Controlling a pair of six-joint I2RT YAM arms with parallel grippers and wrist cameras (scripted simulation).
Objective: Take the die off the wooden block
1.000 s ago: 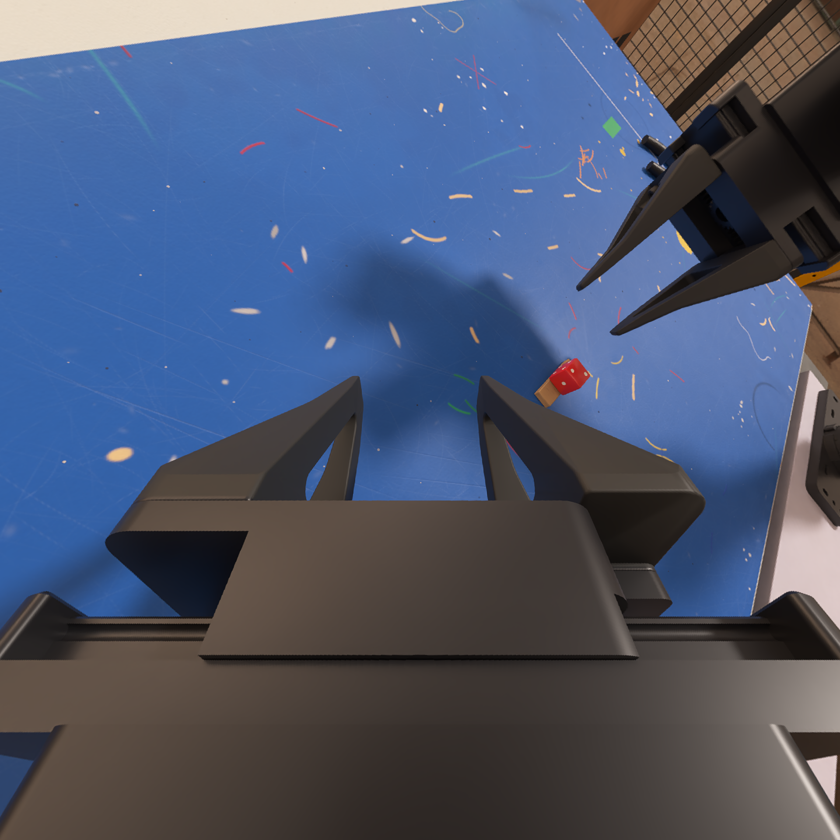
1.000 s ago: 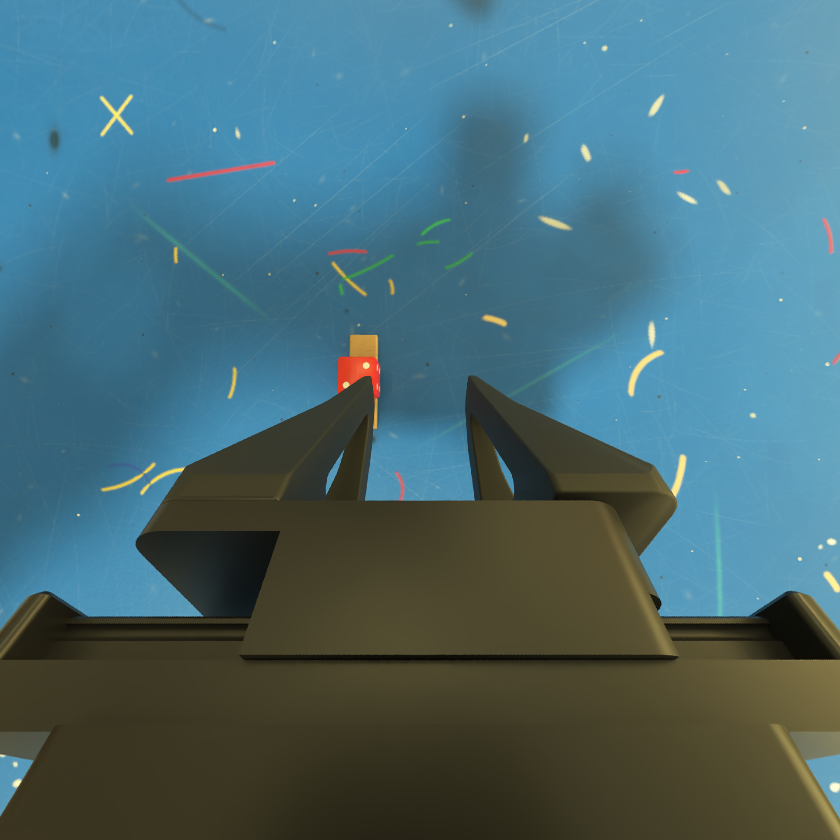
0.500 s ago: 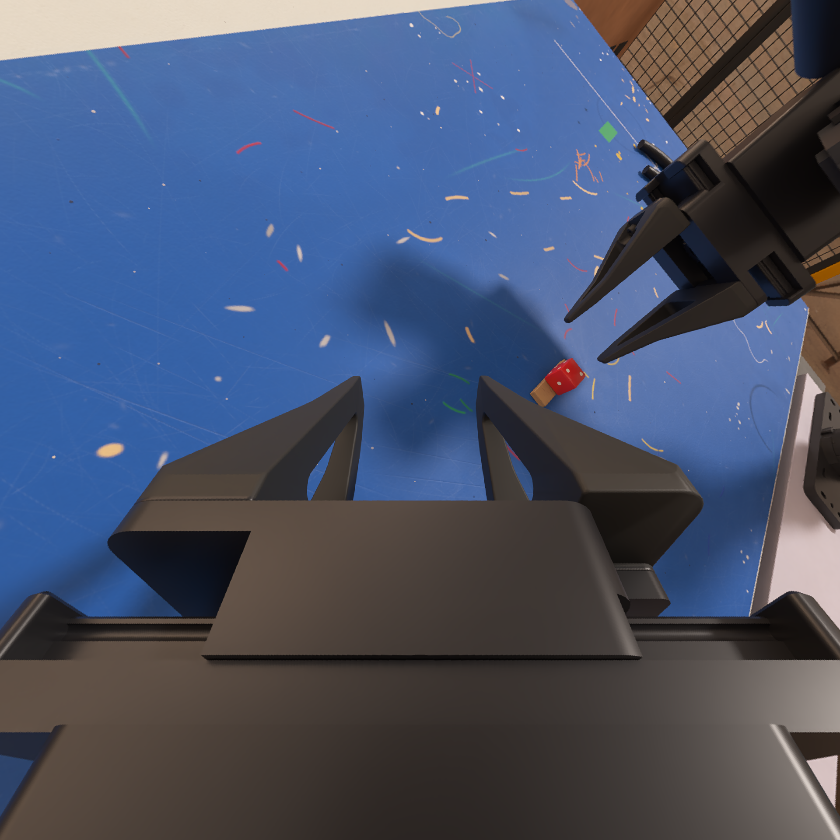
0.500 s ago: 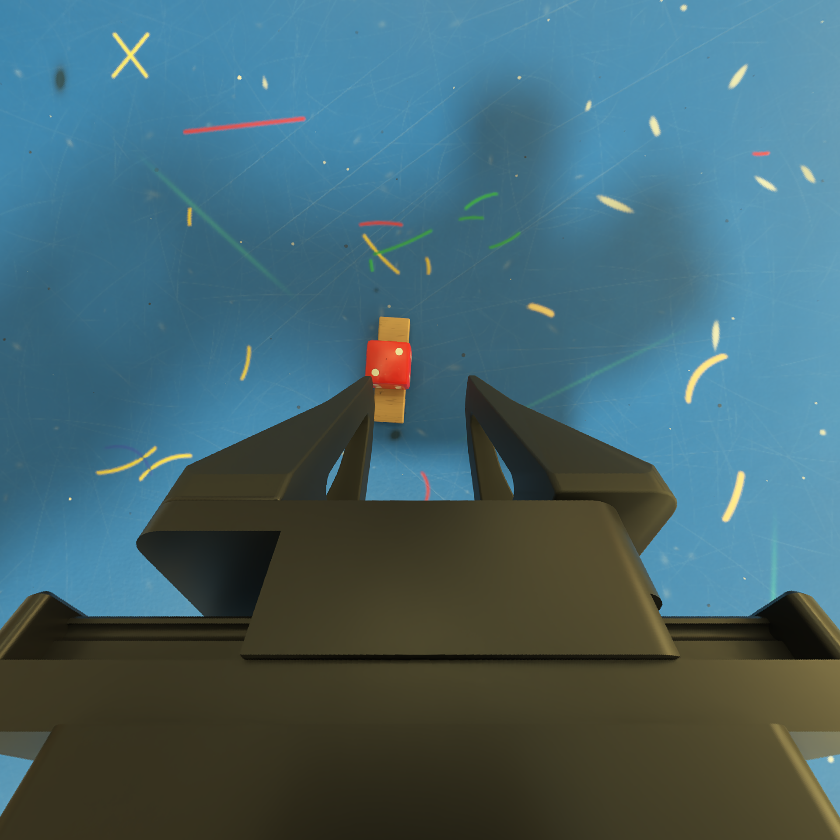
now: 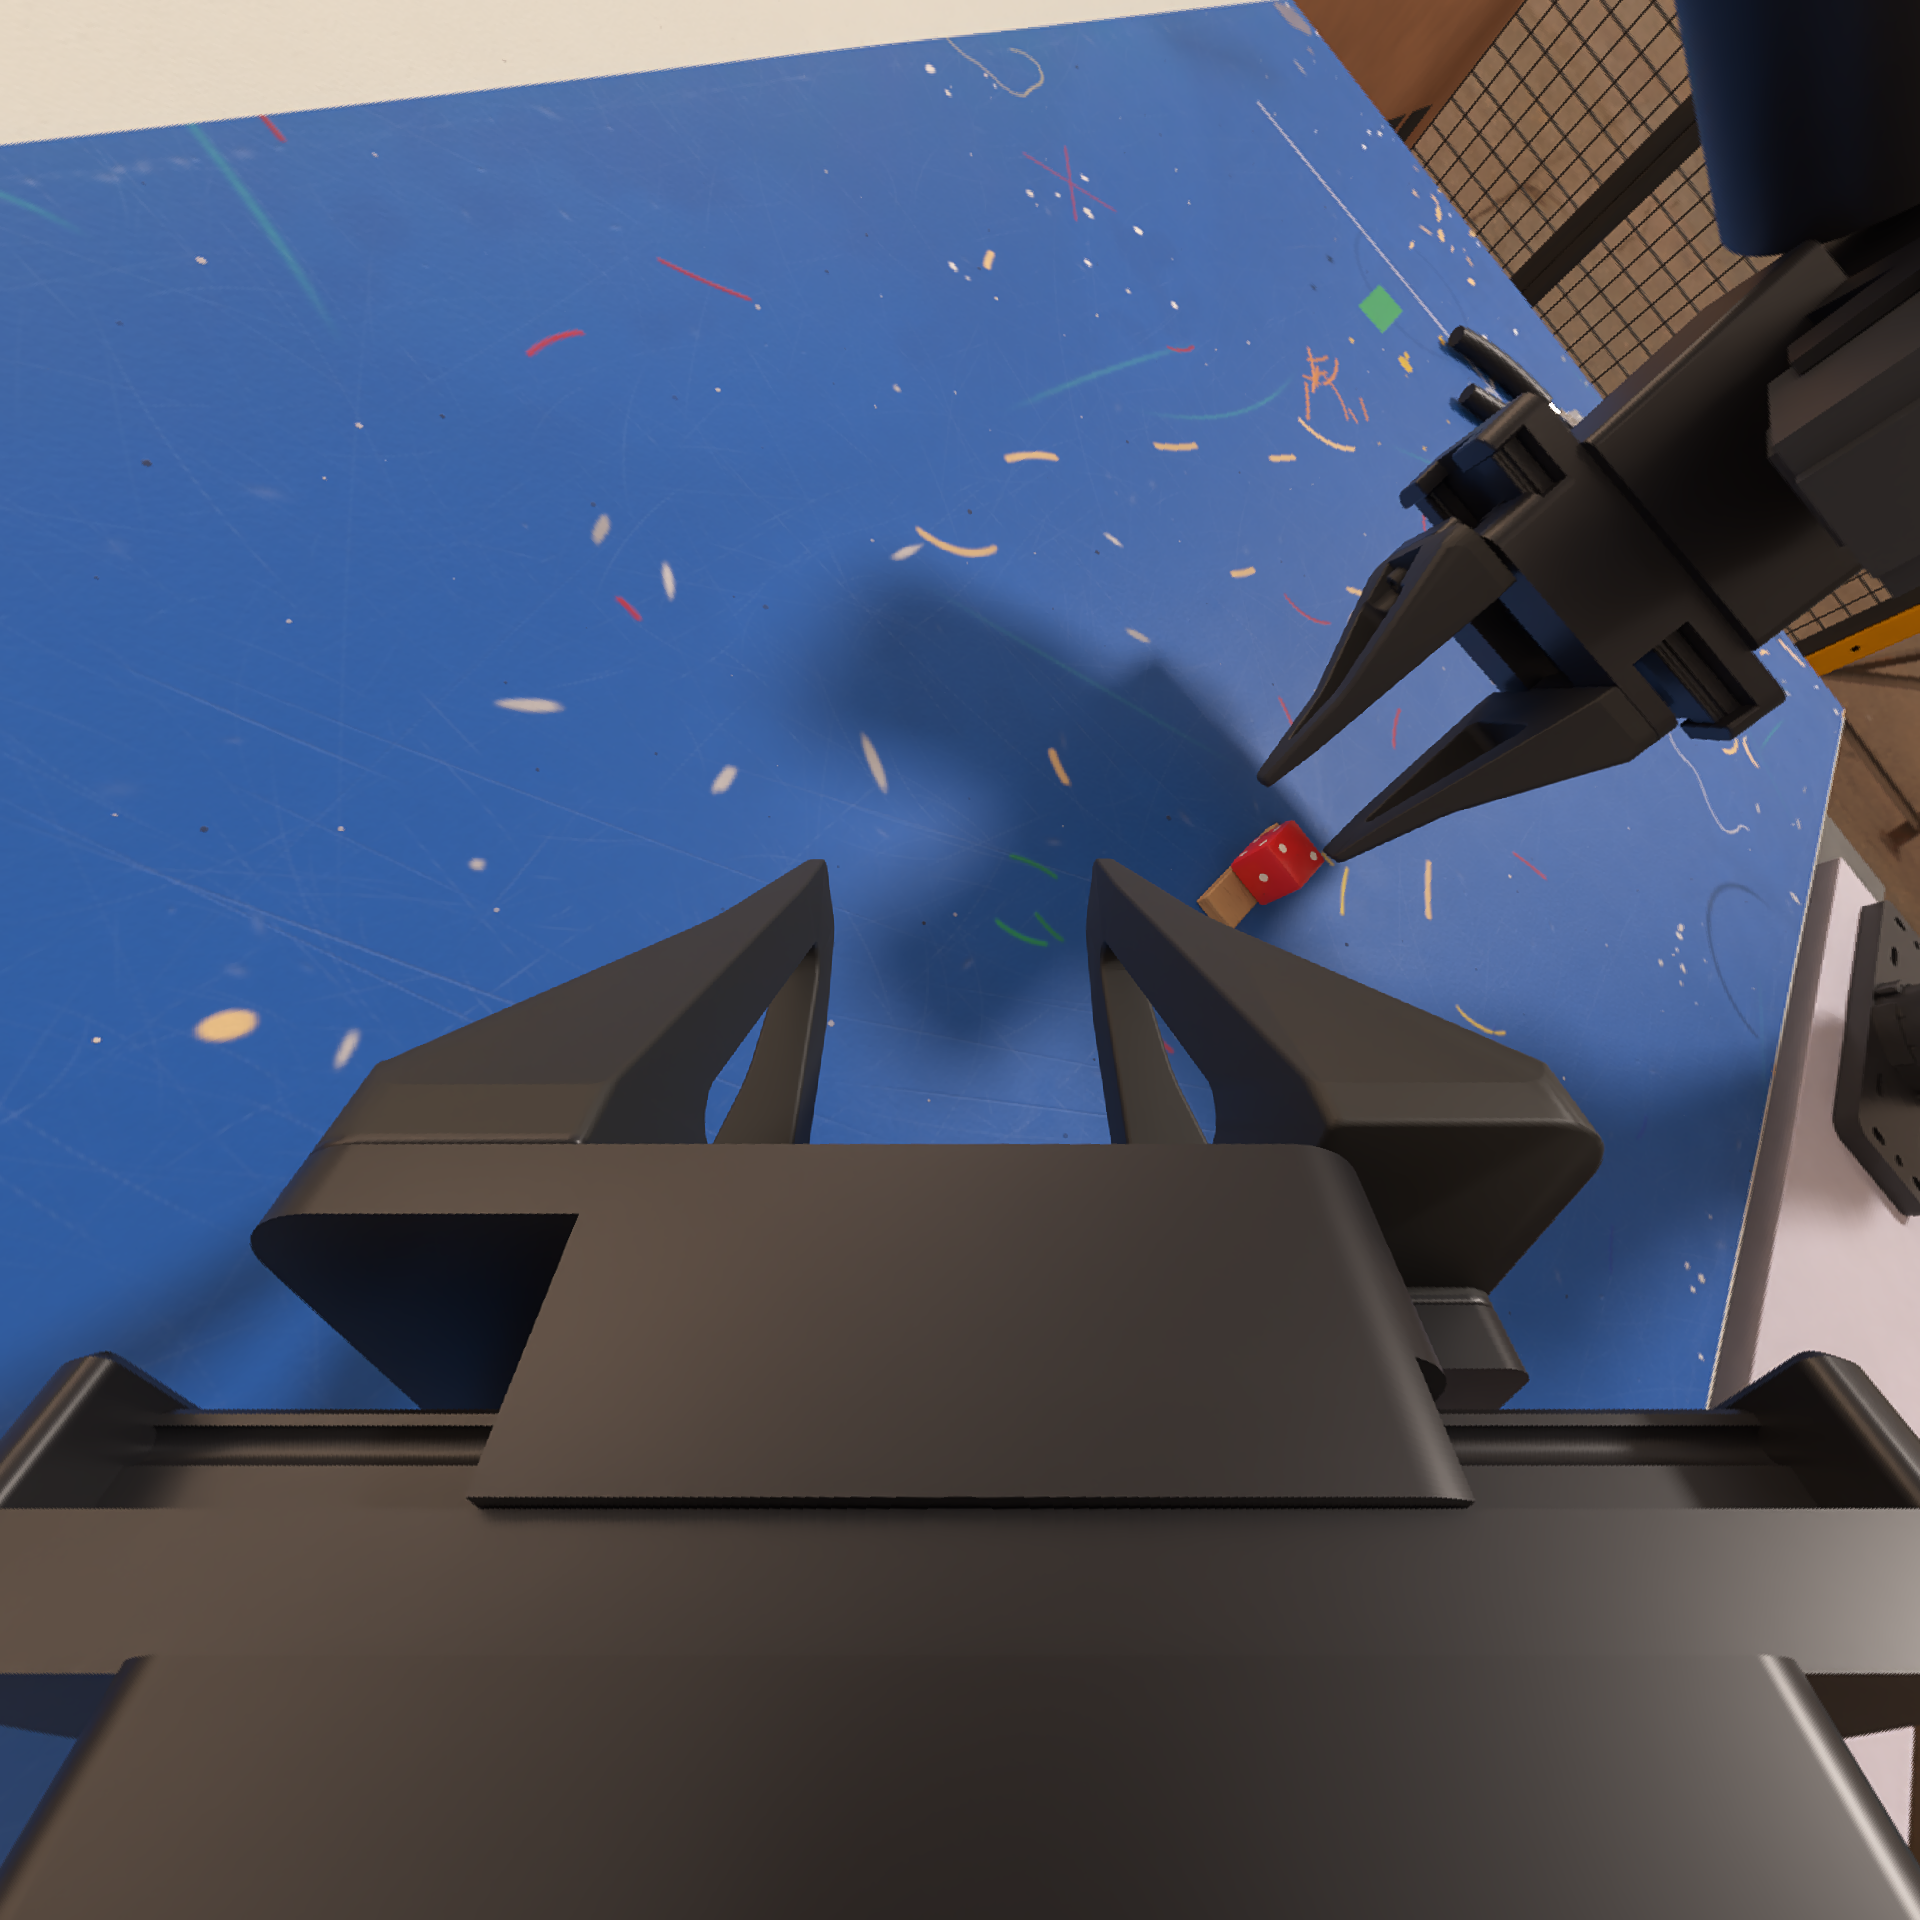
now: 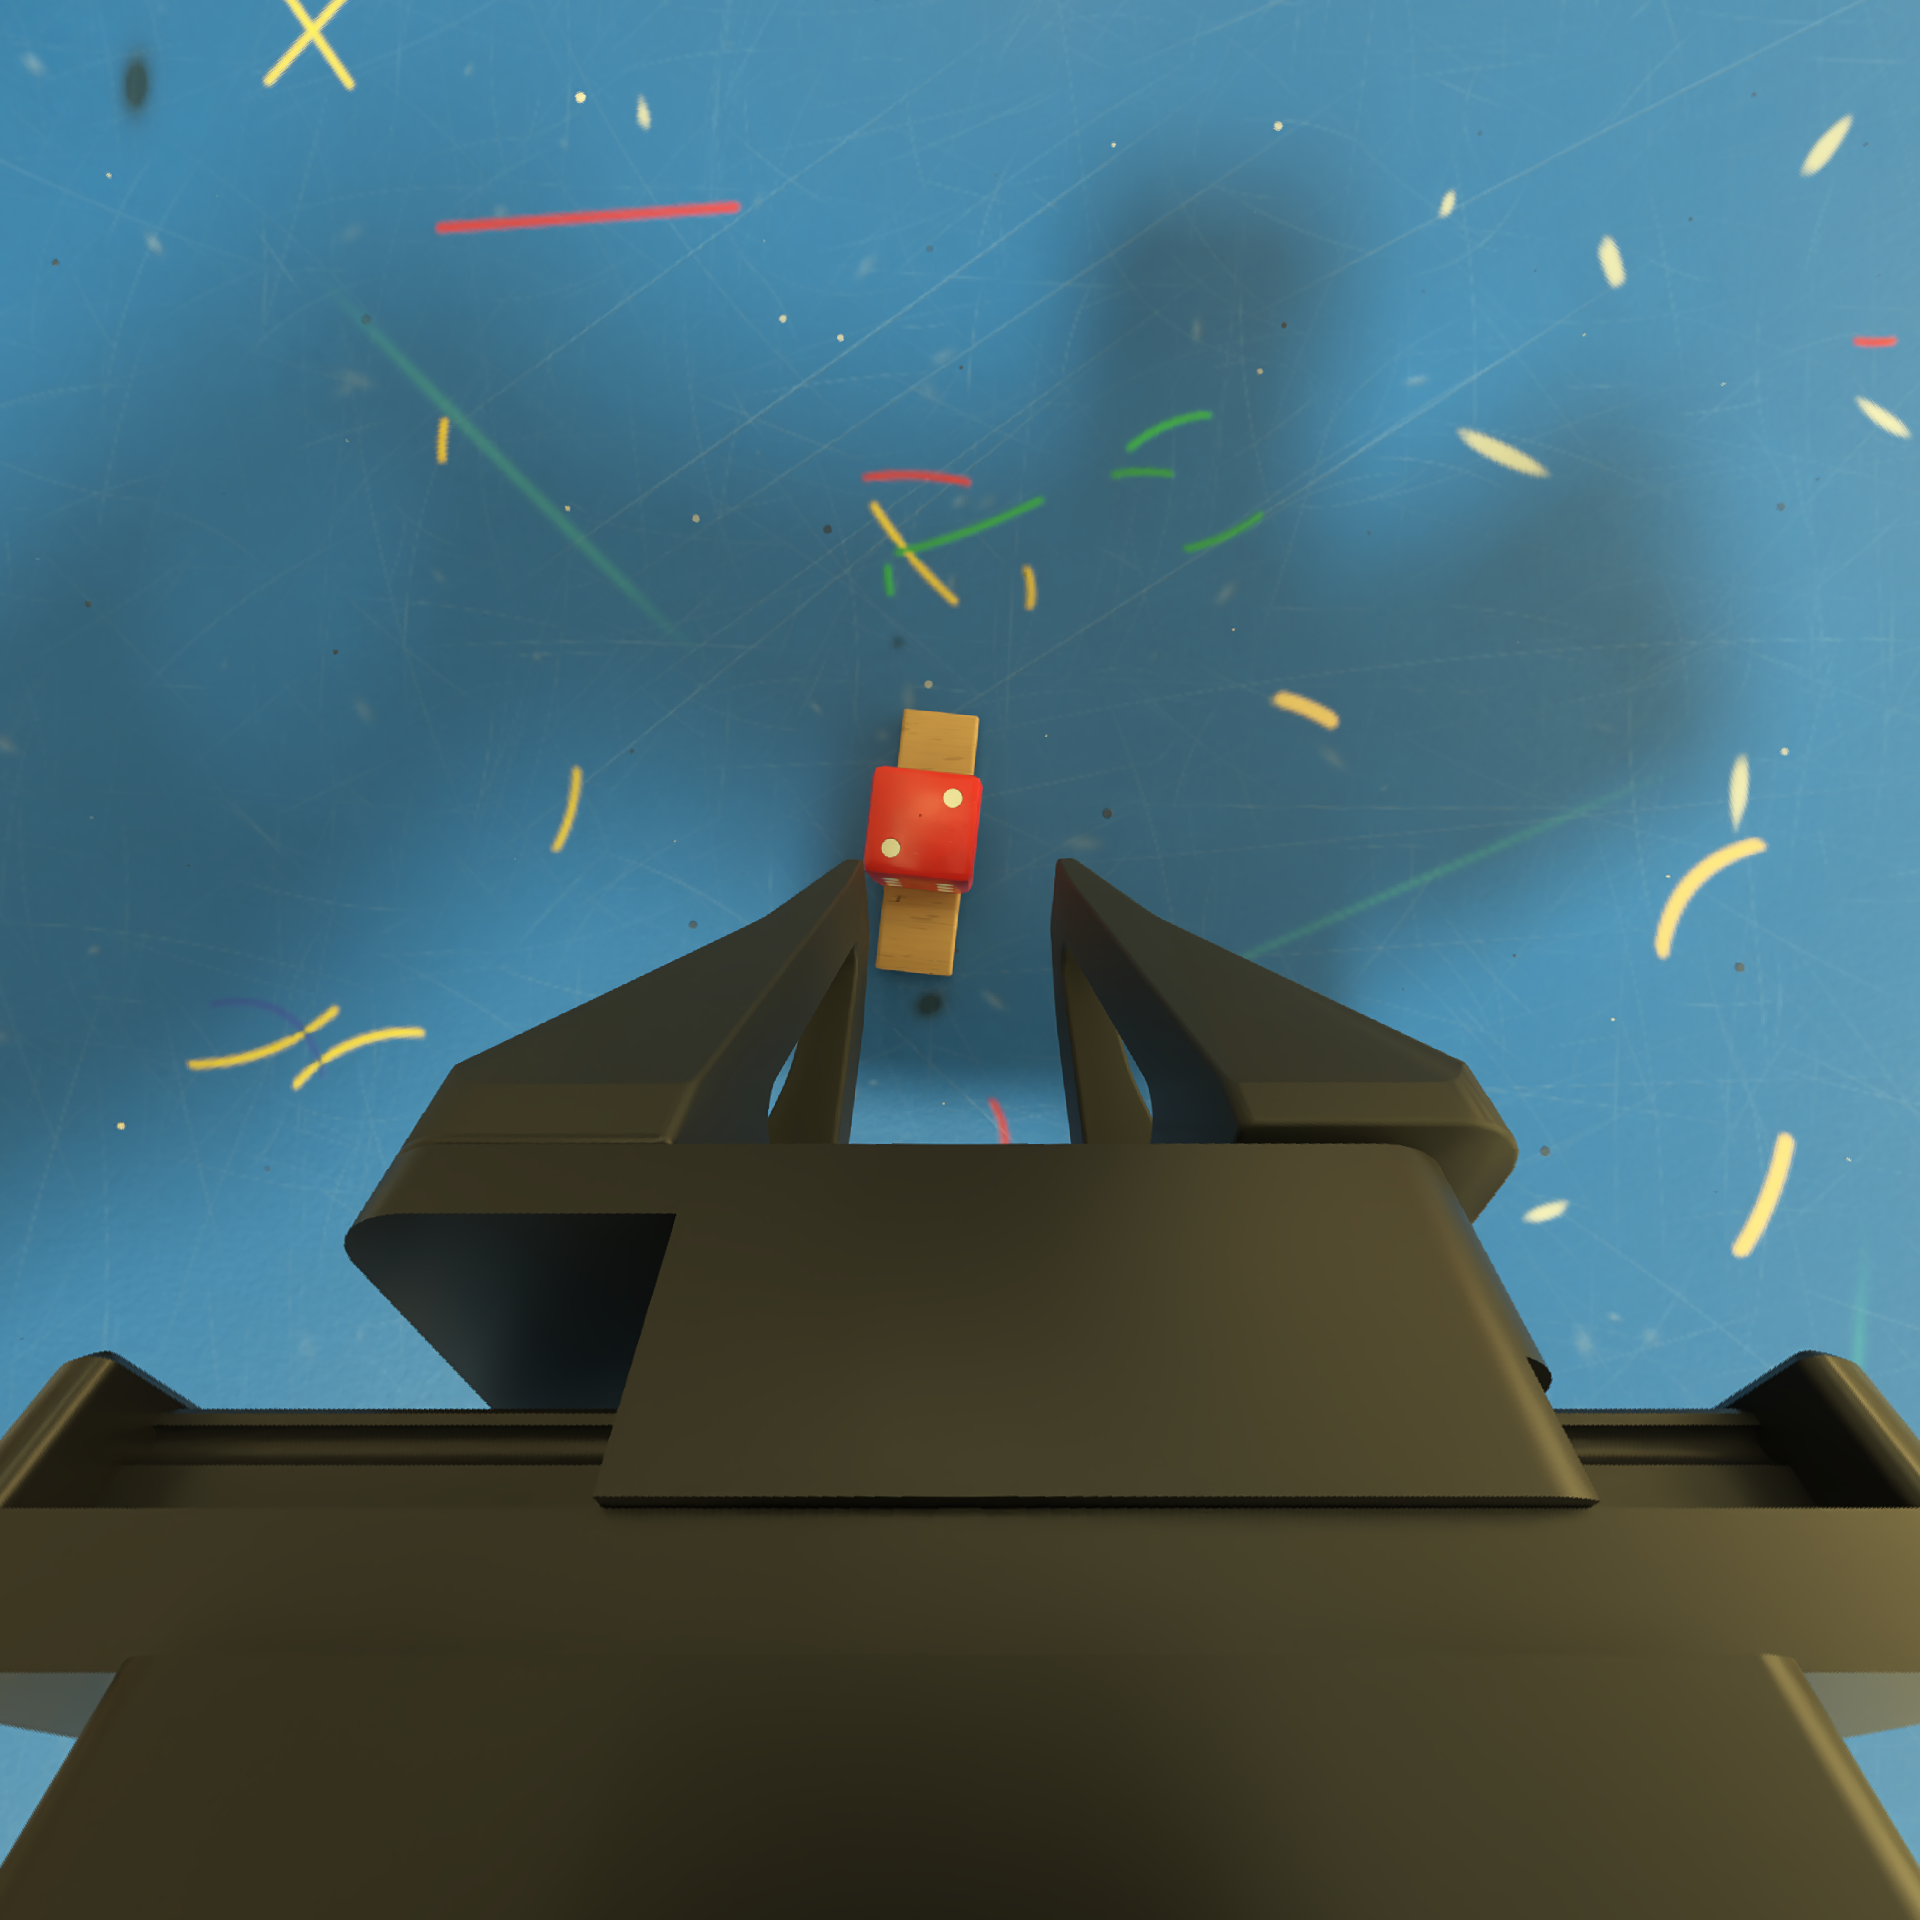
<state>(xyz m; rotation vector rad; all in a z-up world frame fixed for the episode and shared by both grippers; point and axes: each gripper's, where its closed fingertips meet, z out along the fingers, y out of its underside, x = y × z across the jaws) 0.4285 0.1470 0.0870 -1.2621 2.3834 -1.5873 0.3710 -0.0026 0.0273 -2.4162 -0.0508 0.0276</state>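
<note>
A red die (image 6: 923, 827) with pale dots sits on the middle of a small wooden block (image 6: 916, 940) lying flat on the blue mat. My right gripper (image 6: 960, 864) is open, pointing down just above the die, which lies close to its left finger (image 6: 821, 935). In the left wrist view the die (image 5: 1274, 860) and block (image 5: 1226, 898) lie just beyond my left gripper's right fingertip, and the right gripper (image 5: 1299, 821) hangs over them, one tip beside the die. My left gripper (image 5: 958, 868) is open and empty above the mat.
The blue mat (image 5: 520, 623) carries coloured scratches and specks. Its right edge (image 5: 1766, 1122) runs well to the right of the die, with a white surface and a black mount (image 5: 1881, 1060) beyond. A wire mesh panel (image 5: 1558, 156) stands at the far right corner.
My right gripper has come down and sideways toward the die, so the die now sits between its fingertips instead of behind the left finger. My left gripper has barely moved.
</note>
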